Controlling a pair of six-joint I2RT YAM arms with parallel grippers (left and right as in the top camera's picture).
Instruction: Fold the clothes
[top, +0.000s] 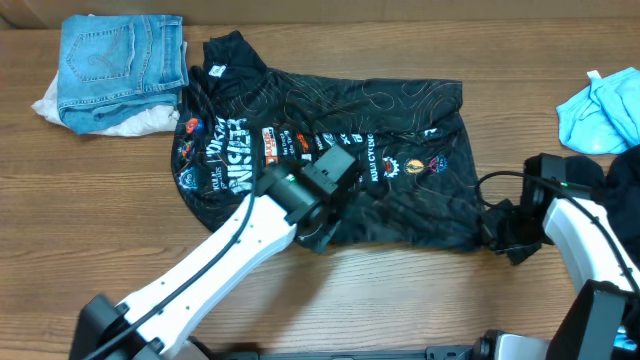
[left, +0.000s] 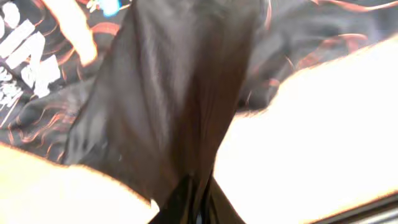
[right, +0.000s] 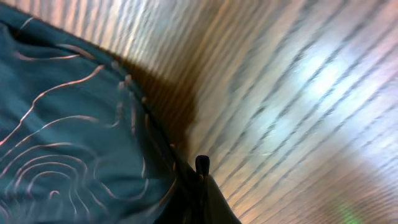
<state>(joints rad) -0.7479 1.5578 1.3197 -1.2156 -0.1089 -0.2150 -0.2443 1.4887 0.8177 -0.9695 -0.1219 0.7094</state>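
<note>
The jersey (top: 405, 120) lies spread flat across the middle of the tabletop (top: 420, 300), collar toward the far left and lettering facing up. Its near hem runs roughly parallel to the front edge.

The left tool (top: 318, 232) sits at that near hem, about mid-length. It is closed narrow on a pinch of jersey, and the left wrist view shows the cloth rising from it (left: 193, 205) in a raised fold. The right tool (top: 497, 232) is at the jersey's near right corner. It is closed tight, with the hem edge running into it (right: 202, 180); it looks pinched, though the contact itself is dark.

Bare wood lies in front of the hem and between the jersey and the right edge. At the far left, folded jeans (top: 120, 60) on a white cloth (top: 150, 122) lie just beside the collar. A blue cloth (top: 600, 110) lies at the far right, well apart from the jersey.
</note>
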